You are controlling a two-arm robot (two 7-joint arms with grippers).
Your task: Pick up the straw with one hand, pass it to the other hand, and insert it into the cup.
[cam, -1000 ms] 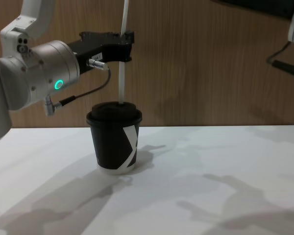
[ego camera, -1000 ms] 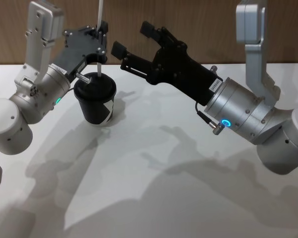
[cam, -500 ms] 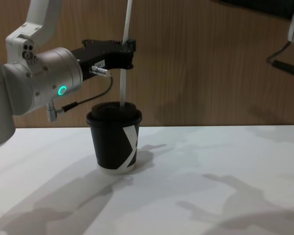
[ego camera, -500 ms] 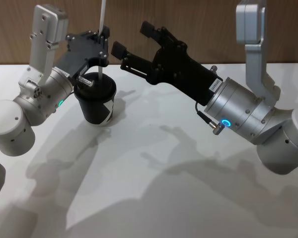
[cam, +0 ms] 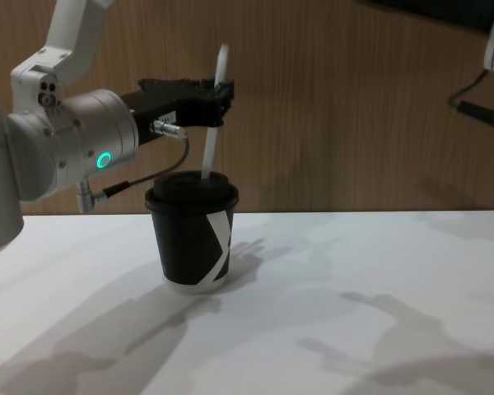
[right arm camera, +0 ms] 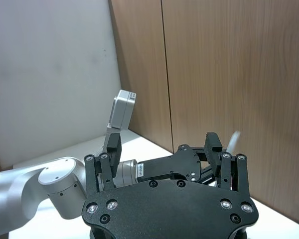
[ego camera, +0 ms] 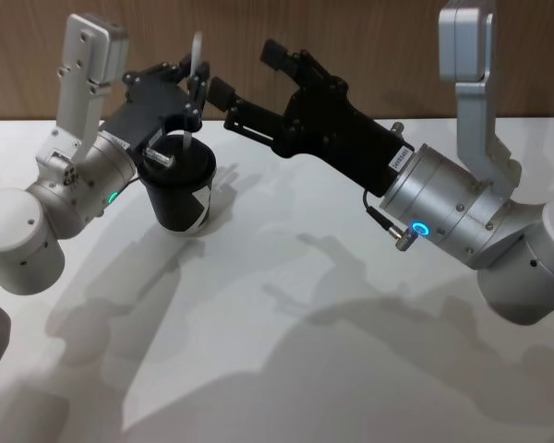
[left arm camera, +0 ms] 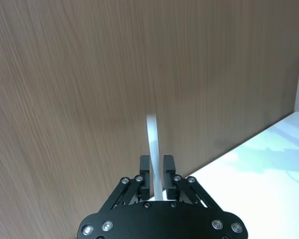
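Left gripper (ego camera: 195,83), on the arm whose silver wrist carries a glowing green ring (cam: 104,159), has just let go of the white straw (cam: 211,144), its two black fingers slightly open on either side of the tube high up so that a short length sticks out above them. Seen from the chest, the straw leans slightly, its top tipped toward the robot's right, and its lower end meets the top of the black domed lid (cam: 191,188) of the cup (cam: 194,245). How far the tube goes in cannot be told. The cup stands upright on the white table (ego camera: 314,369), on the robot's left and near the wood-panelled wall (cam: 354,107), with its white angular mark facing the robot. Right gripper (ego camera: 249,74) hangs in the air beside the cup and above the table, its fingers spread wide apart and holding nothing, their tips pointing toward the left gripper and close to it.
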